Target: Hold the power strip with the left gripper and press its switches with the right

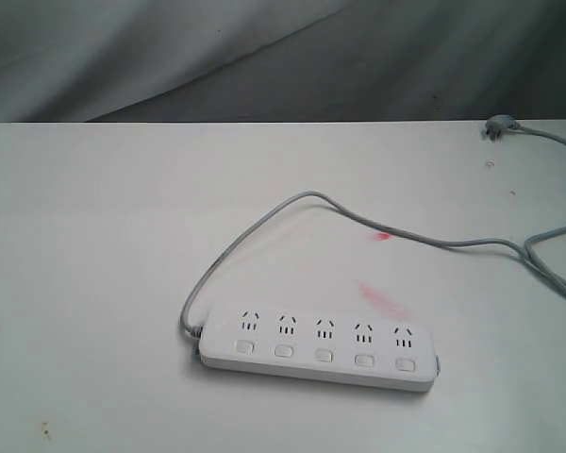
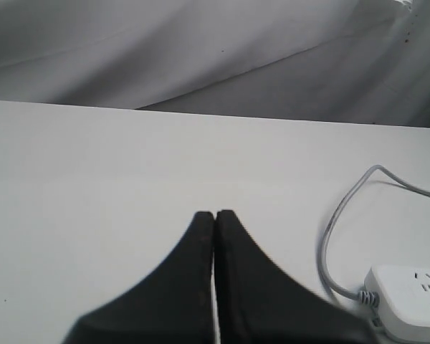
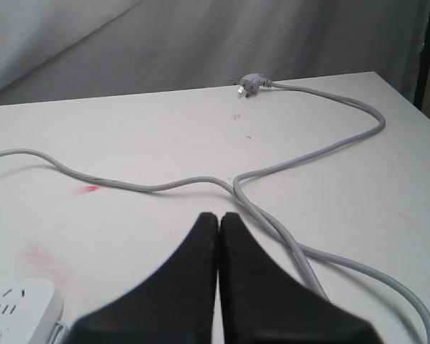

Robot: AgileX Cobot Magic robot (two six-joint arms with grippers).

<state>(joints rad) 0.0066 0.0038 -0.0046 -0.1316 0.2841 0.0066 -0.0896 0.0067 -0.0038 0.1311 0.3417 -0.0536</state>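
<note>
The white power strip [image 1: 316, 347] lies flat on the white table, front of centre, its row of square switches [image 1: 324, 355] along the near edge. Its grey cord [image 1: 264, 223] leaves the left end, loops back and runs right to a plug [image 1: 498, 126] at the far right edge. Neither arm appears in the exterior view. In the left wrist view my left gripper [image 2: 214, 215] is shut and empty above bare table, with a corner of the power strip [image 2: 412, 301] off to one side. My right gripper [image 3: 218, 216] is shut and empty over the cord [image 3: 272, 226]; one end of the strip [image 3: 18, 308] shows.
Red smears mark the table [image 1: 94, 236] behind the strip, one small spot [image 1: 381, 236] by the cord and a fainter patch [image 1: 382, 299]. A grey cloth backdrop [image 1: 264, 57] hangs behind the far edge. The cord's loops [image 1: 552, 260] cover the right side.
</note>
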